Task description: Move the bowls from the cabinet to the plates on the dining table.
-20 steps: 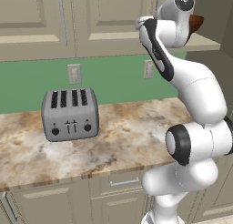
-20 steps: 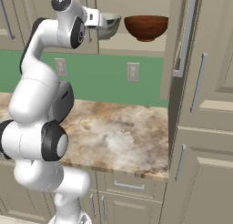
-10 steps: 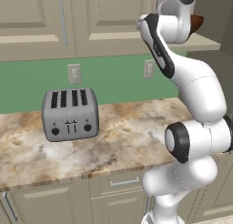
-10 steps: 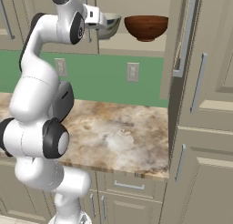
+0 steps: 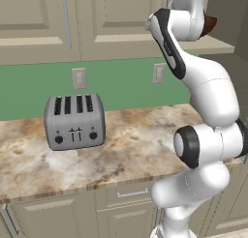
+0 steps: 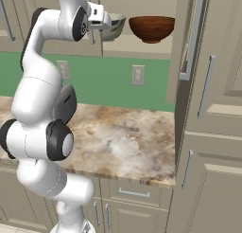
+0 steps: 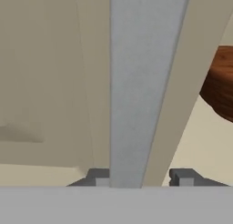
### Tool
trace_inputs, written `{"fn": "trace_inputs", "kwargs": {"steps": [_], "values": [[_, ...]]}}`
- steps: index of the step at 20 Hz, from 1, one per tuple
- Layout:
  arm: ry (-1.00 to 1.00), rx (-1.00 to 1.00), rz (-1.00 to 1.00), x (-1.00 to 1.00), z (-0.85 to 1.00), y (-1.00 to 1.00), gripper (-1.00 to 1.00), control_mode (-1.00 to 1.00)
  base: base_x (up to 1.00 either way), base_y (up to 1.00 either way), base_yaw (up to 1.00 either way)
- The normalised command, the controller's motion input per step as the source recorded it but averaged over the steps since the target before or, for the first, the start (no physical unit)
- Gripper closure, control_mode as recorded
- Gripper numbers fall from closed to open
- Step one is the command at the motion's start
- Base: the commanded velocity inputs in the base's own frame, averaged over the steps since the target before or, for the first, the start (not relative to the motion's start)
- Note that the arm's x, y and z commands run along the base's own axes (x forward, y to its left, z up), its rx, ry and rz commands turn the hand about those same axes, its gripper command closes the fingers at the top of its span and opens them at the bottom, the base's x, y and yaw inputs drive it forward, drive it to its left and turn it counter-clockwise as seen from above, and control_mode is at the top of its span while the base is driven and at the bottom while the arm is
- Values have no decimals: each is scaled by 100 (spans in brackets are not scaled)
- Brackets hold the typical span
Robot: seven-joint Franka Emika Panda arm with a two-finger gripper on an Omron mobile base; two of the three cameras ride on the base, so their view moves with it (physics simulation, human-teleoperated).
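The cabinet (image 6: 142,45) stands open, with both bowls on its shelf. In the right base view my gripper (image 6: 109,22) is up at the handle of the closed cabinet door, left of the grey-white bowl (image 6: 116,28). The reddish-brown bowl (image 6: 152,28) sits just right of it, untouched. In the hand view my gripper (image 7: 140,176) straddles the closed door's bar handle. The left fingertip (image 7: 98,176) is against it and the right one stands a little off. The brown bowl (image 7: 221,84) shows at the right edge and peeks past the arm (image 5: 209,24). The plates and dining table are out of view.
A silver toaster (image 5: 75,121) stands on the stone worktop (image 6: 127,142) below the cabinet. The open cabinet door (image 6: 189,42) with its bar handle juts out right of the bowls. Closed cupboard doors (image 5: 121,19) are to the left, and a tall unit (image 6: 212,132) is on the right.
The jaws have narrowed from wide open to about half around the closed door's bar handle. The arm's wrist has risen and tilted and both bowls stay in place.
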Motion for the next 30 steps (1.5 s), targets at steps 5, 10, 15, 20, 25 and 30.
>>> {"fn": "trace_inputs", "kwargs": {"steps": [5,10,15,20,25,30], "values": [[0,0,0,-22,0,29,100,-100,0,0,0],[-2,0,0,-49,0,48,100,-100,0,0,0],[-4,0,2,-44,0,56,100,-100,0,0,0],[-7,0,1,-22,0,40,100,-100,0,0,0],[-8,0,2,-29,0,47,100,-100,0,0,0],[-8,0,4,-30,0,58,100,-100,0,0,0]]}}
